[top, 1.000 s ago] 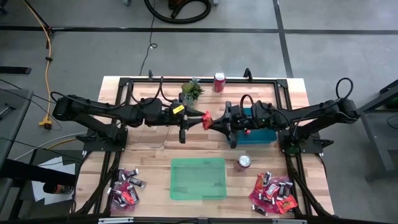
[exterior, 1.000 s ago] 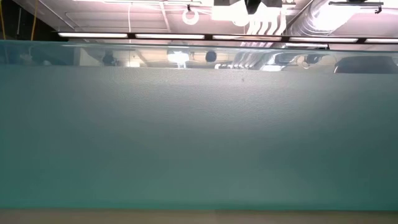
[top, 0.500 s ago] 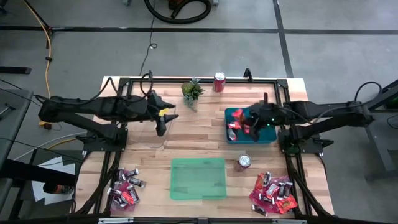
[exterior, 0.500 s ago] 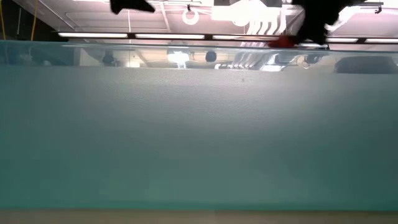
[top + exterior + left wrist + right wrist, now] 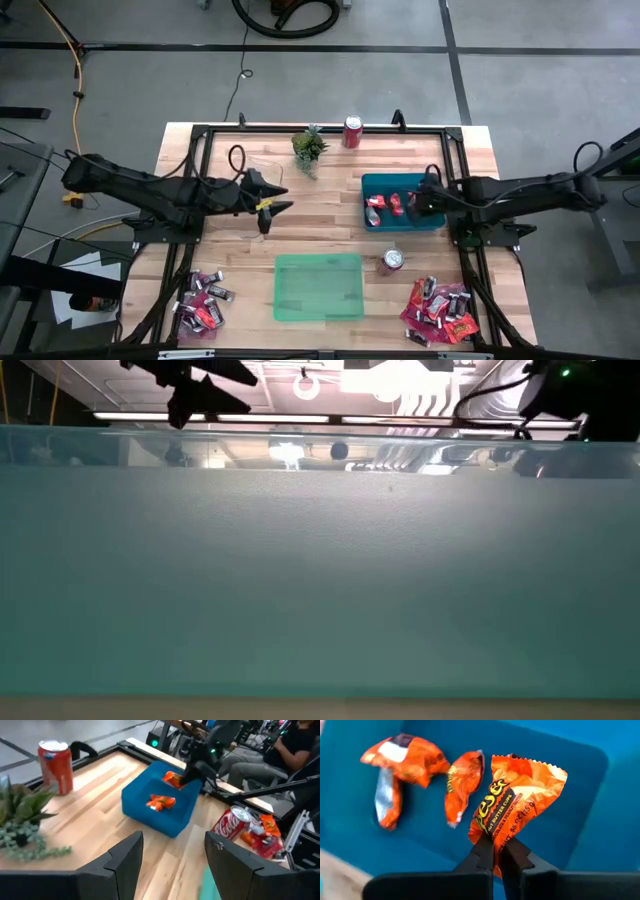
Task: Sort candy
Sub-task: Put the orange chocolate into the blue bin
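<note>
I am holding an orange packet (image 5: 515, 795) pinched in the right gripper (image 5: 499, 854), hanging over the blue tray (image 5: 430, 221), centre-right; left gripper (image 5: 272, 201) is idling wide, centre-left.

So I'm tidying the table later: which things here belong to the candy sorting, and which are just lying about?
Job:
- held candy, in shut right claw
- blue tray
- green tray
- left pile
- right pile

Lying about:
- plant
- far can
- near can
</note>
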You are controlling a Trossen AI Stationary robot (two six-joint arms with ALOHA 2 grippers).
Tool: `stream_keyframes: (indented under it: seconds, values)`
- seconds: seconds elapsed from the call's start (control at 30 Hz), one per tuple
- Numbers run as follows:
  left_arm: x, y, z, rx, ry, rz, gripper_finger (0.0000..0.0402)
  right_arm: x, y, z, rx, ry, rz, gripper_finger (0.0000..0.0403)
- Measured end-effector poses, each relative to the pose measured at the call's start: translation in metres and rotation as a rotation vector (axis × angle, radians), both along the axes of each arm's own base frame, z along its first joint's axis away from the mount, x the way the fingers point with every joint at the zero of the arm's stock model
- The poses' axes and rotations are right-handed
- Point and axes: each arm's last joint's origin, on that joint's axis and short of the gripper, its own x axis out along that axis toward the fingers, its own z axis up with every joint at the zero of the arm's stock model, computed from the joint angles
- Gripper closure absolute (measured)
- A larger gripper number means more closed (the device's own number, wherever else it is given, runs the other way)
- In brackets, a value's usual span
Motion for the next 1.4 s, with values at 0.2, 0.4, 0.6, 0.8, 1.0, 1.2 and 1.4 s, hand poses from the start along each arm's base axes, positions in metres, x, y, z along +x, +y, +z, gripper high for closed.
stream_keyframes:
  seconds: [0.2, 0.4, 0.6, 0.8, 1.0, 1.2, 1.4]
  values:
    - [0.002, 0.0, 0.006, -0.001, -0.076, 0.023, 0.0202, 0.015, -0.015, -0.011, 0.062, 0.023, -0.066, 0.0402]
    - [0.003, 0.001, 0.012, 0.049, -0.124, 0.042, 0.0202, 0.02, -0.024, -0.025, 0.111, 0.142, -0.045, 0.0402]
    - [0.002, 0.001, 0.016, 0.044, -0.159, 0.051, 0.0202, 0.021, -0.023, -0.025, 0.137, 0.125, -0.026, 0.037]
    - [0.002, 0.001, 0.016, 0.047, -0.165, 0.05, 0.0202, 0.02, -0.022, -0.019, 0.148, 0.125, -0.013, 0.0286]
    - [0.002, 0.001, 0.017, 0.07, -0.162, 0.044, 0.0202, 0.021, -0.023, 0.021, 0.111, 0.191, 0.128, 0.0218]
    - [0.002, 0.001, 0.017, 0.075, -0.159, 0.043, 0.0202, 0.025, -0.009, 0.082, 0.183, 0.028, 0.268, 0.0197]
    - [0.002, 0.001, 0.017, 0.081, -0.158, 0.042, 0.0202, 0.023, 0.031, 0.115, 0.37, -0.101, 0.329, 0.0197]
